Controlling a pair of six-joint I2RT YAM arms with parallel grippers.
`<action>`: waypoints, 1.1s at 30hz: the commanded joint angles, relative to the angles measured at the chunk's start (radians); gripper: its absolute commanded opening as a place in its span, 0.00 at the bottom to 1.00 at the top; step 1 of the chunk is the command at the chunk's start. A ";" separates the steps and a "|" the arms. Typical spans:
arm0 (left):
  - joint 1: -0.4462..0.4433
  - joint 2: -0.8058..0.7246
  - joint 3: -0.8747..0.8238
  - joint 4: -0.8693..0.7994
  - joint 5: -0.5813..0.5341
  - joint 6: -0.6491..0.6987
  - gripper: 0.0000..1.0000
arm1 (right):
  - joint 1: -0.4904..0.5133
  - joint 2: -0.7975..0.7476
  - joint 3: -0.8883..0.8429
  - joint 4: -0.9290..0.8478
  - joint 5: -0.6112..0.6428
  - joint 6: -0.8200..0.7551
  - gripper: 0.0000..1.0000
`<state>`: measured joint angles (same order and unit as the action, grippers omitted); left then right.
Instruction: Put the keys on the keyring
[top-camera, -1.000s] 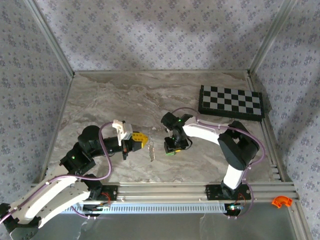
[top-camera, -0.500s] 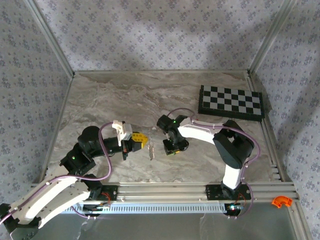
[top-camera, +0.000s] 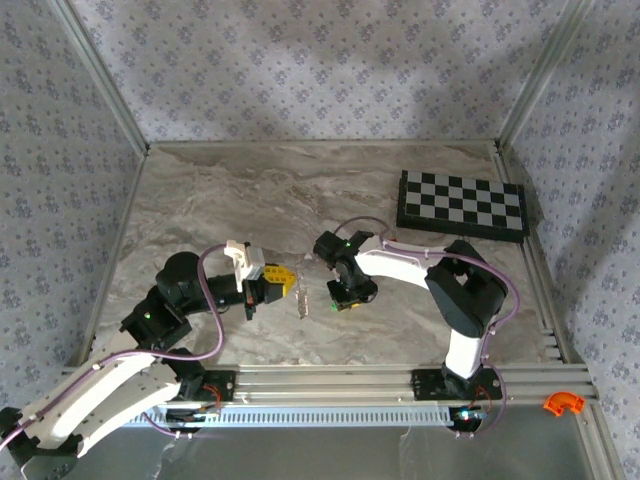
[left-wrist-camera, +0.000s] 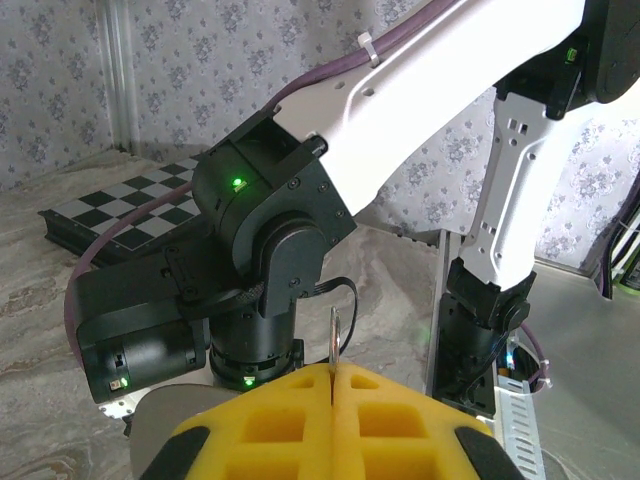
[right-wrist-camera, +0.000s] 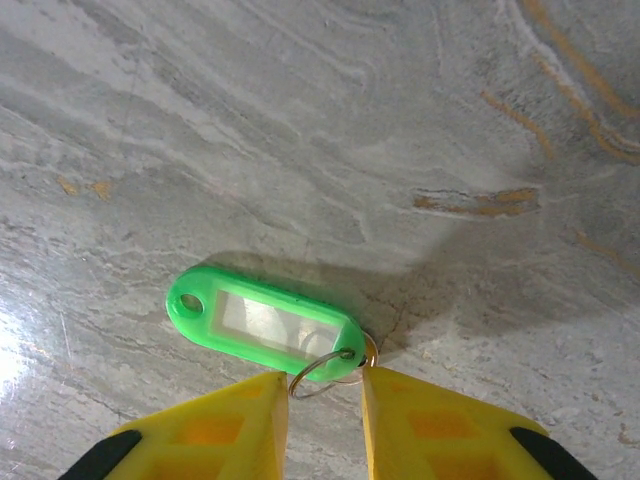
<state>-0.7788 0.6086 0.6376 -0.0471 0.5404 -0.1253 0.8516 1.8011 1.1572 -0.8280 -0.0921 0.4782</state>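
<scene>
The keys are a single small green tag (right-wrist-camera: 265, 322) lying flat on the marble table, with a thin wire loop (right-wrist-camera: 330, 372) at its near end. My right gripper (right-wrist-camera: 325, 385) points straight down over it. Its yellow fingertips (right-wrist-camera: 240, 420) stand a narrow gap apart on either side of that loop, and the right tip overlaps the loop's edge. From above, the tag (top-camera: 342, 306) peeks out under the right gripper (top-camera: 346, 298). My left gripper (top-camera: 290, 281) is shut on the keyring (top-camera: 303, 300), which hangs silvery beyond its tips. The keyring appears edge-on (left-wrist-camera: 333, 335) above the left gripper's (left-wrist-camera: 332, 372) pressed-together pads.
A black-and-white checkerboard (top-camera: 462, 204) lies at the back right of the table. An orange curved piece (top-camera: 562, 403) sits on the front rail at far right. Patterned walls close in the table's sides and back.
The right gripper shifted slightly left toward the left gripper, and its jaws have narrowed around the tag's loop. The left arm and the keyring have stayed still.
</scene>
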 joint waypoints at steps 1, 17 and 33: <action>0.007 -0.015 0.013 0.067 0.035 -0.011 0.00 | -0.004 0.013 0.008 -0.041 0.015 -0.010 0.25; 0.009 -0.015 0.010 0.073 0.039 -0.014 0.00 | 0.002 0.039 0.063 -0.045 0.037 -0.023 0.32; 0.009 -0.013 0.009 0.072 0.039 -0.014 0.00 | 0.001 0.043 0.061 -0.053 0.043 -0.035 0.28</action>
<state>-0.7742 0.6086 0.6327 -0.0391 0.5537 -0.1257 0.8509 1.8313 1.2022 -0.8574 -0.0708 0.4549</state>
